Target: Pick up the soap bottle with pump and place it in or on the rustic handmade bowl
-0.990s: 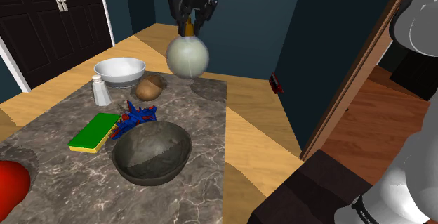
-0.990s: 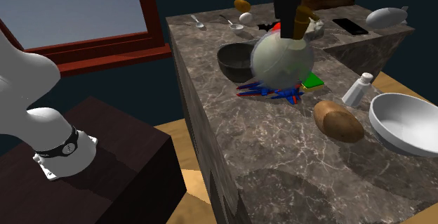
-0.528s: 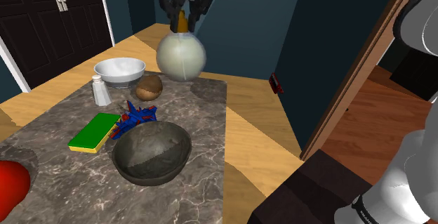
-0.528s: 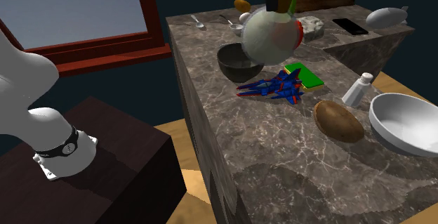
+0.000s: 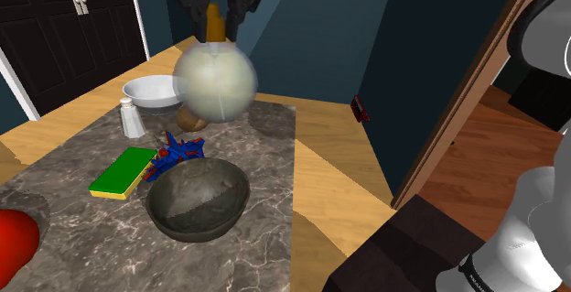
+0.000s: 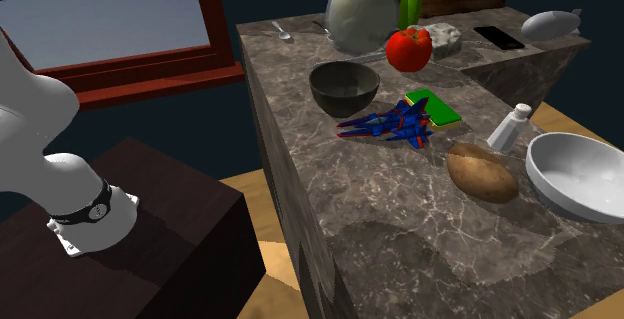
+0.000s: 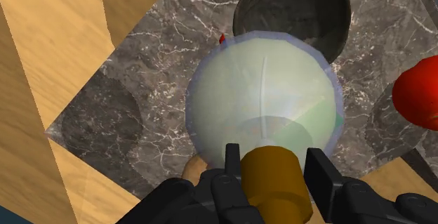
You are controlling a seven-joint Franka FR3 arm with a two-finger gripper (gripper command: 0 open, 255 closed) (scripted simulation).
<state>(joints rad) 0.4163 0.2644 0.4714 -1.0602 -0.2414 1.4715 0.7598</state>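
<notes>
Your gripper (image 7: 274,158) clasps the soap bottle (image 5: 215,81) by its pump (image 7: 275,182), aloft; next, bring it nearer, over the dark bowl (image 5: 198,199), then lower.

The all-black two-finger gripper (image 5: 218,14) is hanging at the top centre of the shoulder view, pointing downward. In the wrist view its fingers (image 7: 231,161) are coming in from the bottom edge and pressing on either side of the amber-brown pump top (image 7: 275,182) of a round pale translucent bottle (image 7: 263,96), gripping it. The white Franka arm with dark joints (image 5: 547,27) is rising along the shoulder view's right edge. Its rounded white lower links (image 6: 35,117) are standing at the second exterior view's left edge.
</notes>
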